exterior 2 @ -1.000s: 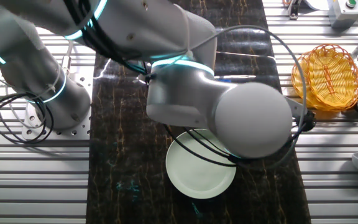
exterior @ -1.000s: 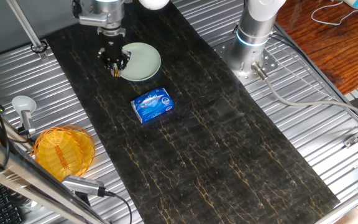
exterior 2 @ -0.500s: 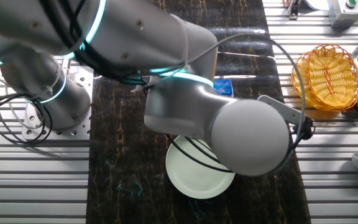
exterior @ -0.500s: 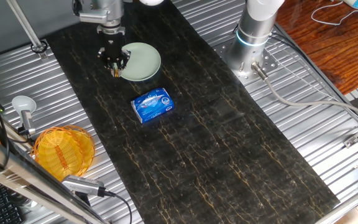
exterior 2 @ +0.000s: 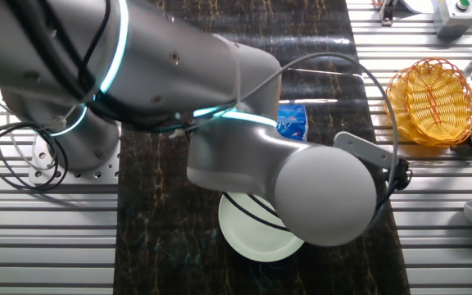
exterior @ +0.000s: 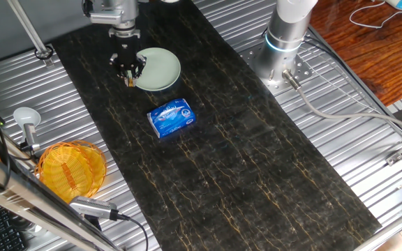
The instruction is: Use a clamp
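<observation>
My gripper (exterior: 129,74) hangs over the left edge of a pale green plate (exterior: 160,68) at the far end of the dark mat. A tiny yellow-orange clamp (exterior: 130,81) sticks out below the black fingers, which are shut on it. A blue packet (exterior: 172,117) lies on the mat in front of the plate. In the other fixed view the arm's body hides the gripper and the clamp; only part of the plate (exterior 2: 252,238) and a corner of the blue packet (exterior 2: 293,120) show.
An orange wicker basket (exterior: 70,168) stands at the left off the mat, at the right in the other fixed view (exterior 2: 433,97). A white ladle-like tool (exterior: 26,120) lies beside it. The arm's base (exterior: 285,43) stands at the right with cables.
The gripper has stayed over the plate's edge with the clamp. In the other fixed view the arm's body has shifted, uncovering more of the blue packet.
</observation>
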You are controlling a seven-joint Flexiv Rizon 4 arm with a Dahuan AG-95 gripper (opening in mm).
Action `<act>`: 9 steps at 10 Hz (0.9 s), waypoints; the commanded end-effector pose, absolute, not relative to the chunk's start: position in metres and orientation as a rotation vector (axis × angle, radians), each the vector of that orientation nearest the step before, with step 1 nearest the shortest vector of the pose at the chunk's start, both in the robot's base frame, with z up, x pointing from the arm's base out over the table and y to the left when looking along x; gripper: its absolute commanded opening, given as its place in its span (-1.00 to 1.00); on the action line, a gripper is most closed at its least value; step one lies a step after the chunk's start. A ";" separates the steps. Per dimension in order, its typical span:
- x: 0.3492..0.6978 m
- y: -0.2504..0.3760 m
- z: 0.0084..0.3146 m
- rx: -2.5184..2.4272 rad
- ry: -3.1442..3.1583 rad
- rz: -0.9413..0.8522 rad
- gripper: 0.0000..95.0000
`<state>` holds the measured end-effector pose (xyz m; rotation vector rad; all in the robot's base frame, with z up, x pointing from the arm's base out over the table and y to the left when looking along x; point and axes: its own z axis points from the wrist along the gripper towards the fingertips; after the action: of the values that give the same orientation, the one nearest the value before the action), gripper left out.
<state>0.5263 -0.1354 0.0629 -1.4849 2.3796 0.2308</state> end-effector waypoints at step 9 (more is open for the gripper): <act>0.525 -0.140 0.056 -1.510 2.375 0.340 -1.00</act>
<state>0.5266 -0.1406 0.0564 -1.5119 2.3752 0.3458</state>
